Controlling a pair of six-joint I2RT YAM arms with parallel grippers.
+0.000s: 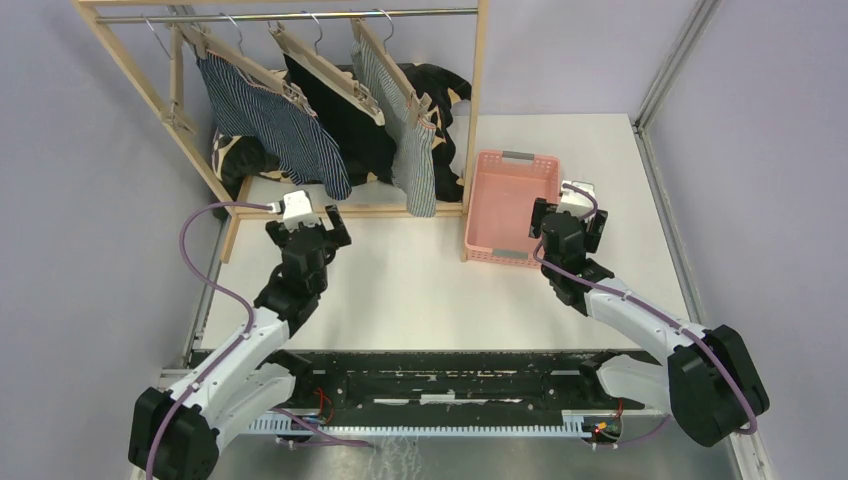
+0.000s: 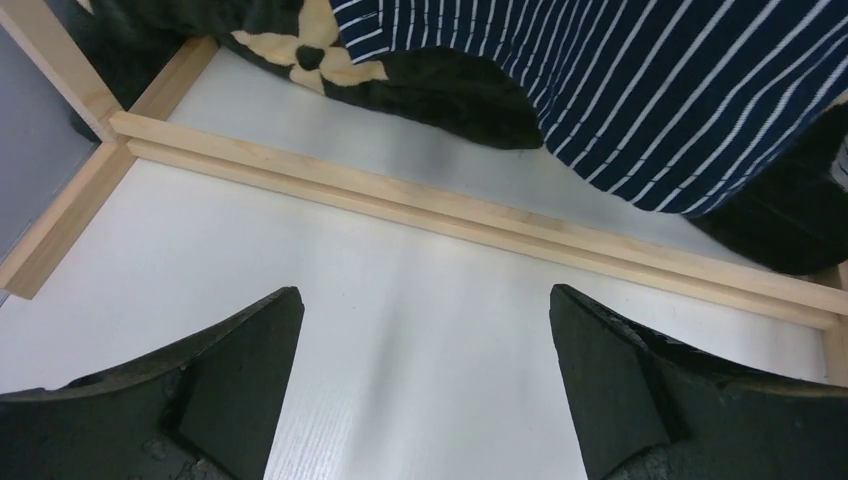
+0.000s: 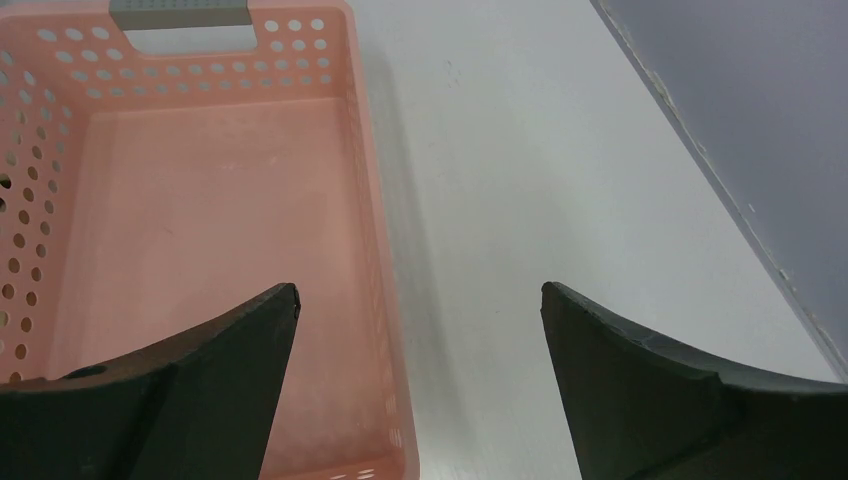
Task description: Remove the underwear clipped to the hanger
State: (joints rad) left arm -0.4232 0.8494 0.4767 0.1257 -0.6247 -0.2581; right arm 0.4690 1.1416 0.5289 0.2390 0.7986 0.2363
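Three boxer shorts hang clipped to wooden hangers on a wooden rack at the back left: navy striped shorts (image 1: pixel 275 120), plain black shorts (image 1: pixel 340 115) and grey-white pinstriped shorts (image 1: pixel 405 130). The navy shorts' hem also shows in the left wrist view (image 2: pixel 650 90). My left gripper (image 1: pixel 308 222) is open and empty, just in front of the rack's base rail, below the navy shorts. My right gripper (image 1: pixel 570 222) is open and empty, over the right wall of the pink basket (image 1: pixel 480 215).
The wooden rack (image 1: pixel 478 90) stands on base rails (image 2: pixel 450 215) across the back left. A black cushion with cream marks (image 1: pixel 235 150) lies behind the rack. The pink basket's inside (image 3: pixel 200 200) holds nothing. A grey wall (image 3: pixel 740 90) borders the table's right edge.
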